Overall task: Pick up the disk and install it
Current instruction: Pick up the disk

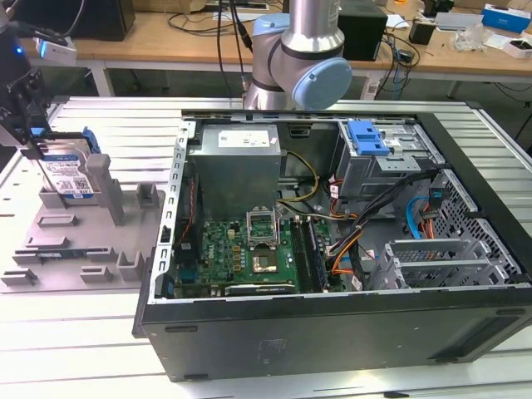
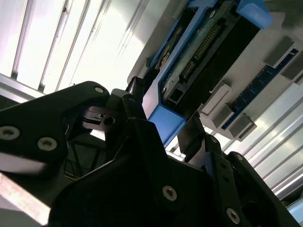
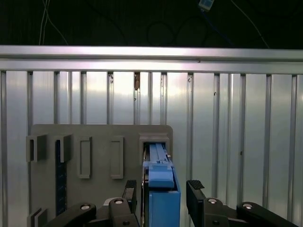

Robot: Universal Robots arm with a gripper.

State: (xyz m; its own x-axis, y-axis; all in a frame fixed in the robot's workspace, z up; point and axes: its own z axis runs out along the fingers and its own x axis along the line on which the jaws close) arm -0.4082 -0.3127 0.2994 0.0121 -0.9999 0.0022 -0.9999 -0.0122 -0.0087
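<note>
The hand [image 3: 162,185] stands open astride the upright disk [image 3: 157,158]. Likely stiff, heavyish and shock-sensitive; grip its blue bracket [image 3: 163,205] sides.

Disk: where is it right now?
At the exterior view's left, the disk stands on edge in the grey holder tray, outside the computer case; in the first wrist view the hand straddles its blue bracket.
</note>
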